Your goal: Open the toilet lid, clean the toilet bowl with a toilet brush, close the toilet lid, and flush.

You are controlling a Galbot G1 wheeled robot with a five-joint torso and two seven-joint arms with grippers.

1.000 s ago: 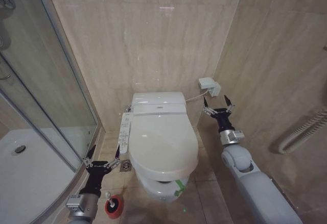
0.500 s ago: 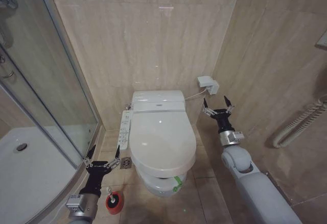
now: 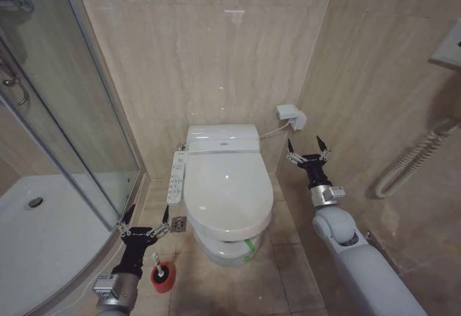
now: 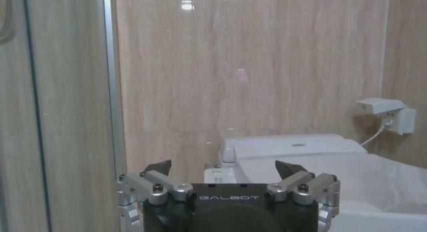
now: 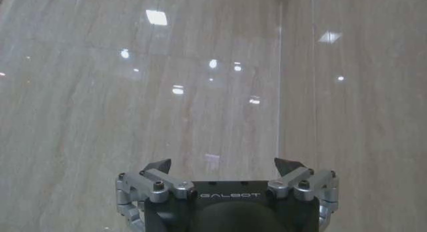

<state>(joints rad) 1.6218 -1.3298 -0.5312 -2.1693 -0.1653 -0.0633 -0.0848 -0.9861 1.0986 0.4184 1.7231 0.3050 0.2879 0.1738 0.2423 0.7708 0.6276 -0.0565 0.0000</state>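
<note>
The glossy white toilet lid (image 3: 227, 190) lies shut over the toilet bowl (image 3: 220, 250), against the back wall. The same lid (image 4: 360, 174) shows beyond my left gripper in the left wrist view. The toilet brush (image 3: 158, 263) stands in its red cup holder (image 3: 163, 276) on the floor, left of the bowl. My left gripper (image 3: 144, 219) (image 4: 227, 168) hangs open and holds nothing, just above and left of the brush. My right gripper (image 3: 307, 145) (image 5: 224, 165) is open too, raised to the right of the lid and facing the tiled wall.
A glass shower enclosure (image 3: 65, 136) with a white tray (image 3: 36, 237) fills the left side. A button panel (image 3: 176, 175) runs along the seat's left. A wall socket (image 3: 291, 116) sits behind the toilet, and a hose (image 3: 410, 161) hangs on the right wall. A floor drain (image 3: 178, 223) lies beside the bowl.
The whole head view has shifted: the toilet and brush now sit higher and smaller, so the camera has moved. Both grippers keep their place in the picture and stay open.
</note>
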